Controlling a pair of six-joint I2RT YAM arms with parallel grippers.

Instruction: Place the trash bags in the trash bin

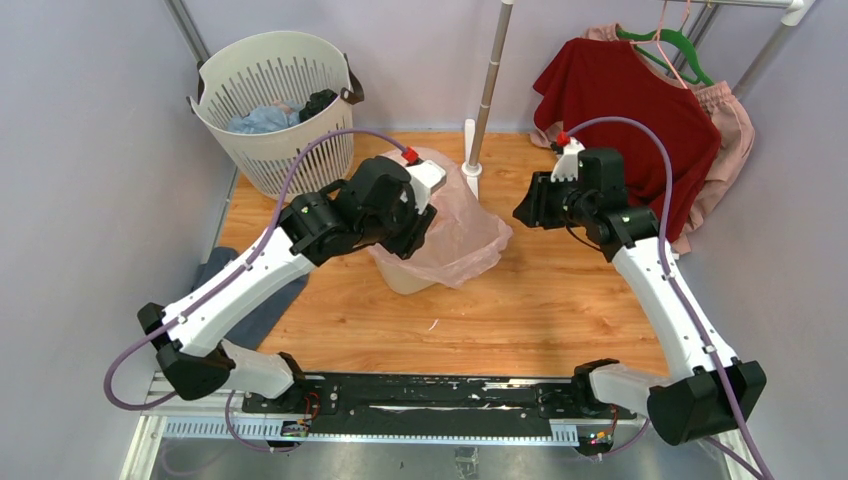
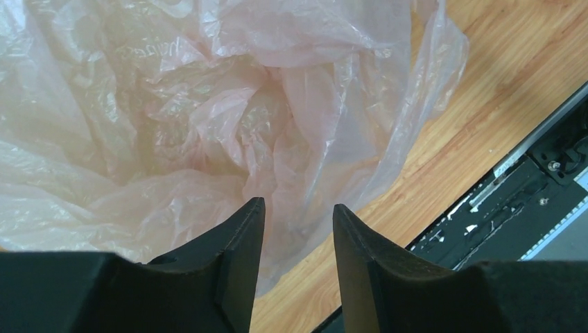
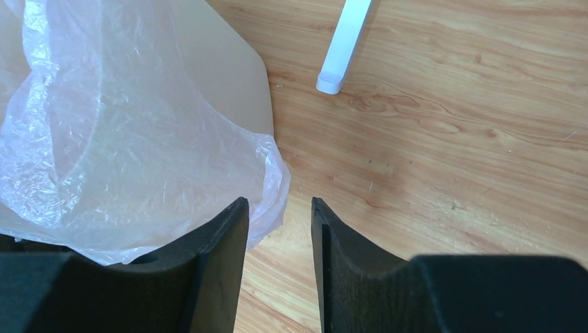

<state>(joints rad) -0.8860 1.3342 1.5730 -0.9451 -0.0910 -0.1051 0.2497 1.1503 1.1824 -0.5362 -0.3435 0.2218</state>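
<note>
Trash bag (image 2: 229, 118) over trash bin (image 3: 225, 62), beneath left end effector (image 2: 297, 207).

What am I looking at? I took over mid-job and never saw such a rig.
Two robot arms are bolted at the near edge of a wooden table. The wide picture looks down from above and behind them; the other two come from cameras on each wrist, its black fingers showing. On the table stands a cream trash bin with the pink trash bag draped over it. A slotted white basket and a hanging red shirt are behind. The left gripper hovers over the bag, the right gripper beside the bin; both are open and hold nothing.
</note>
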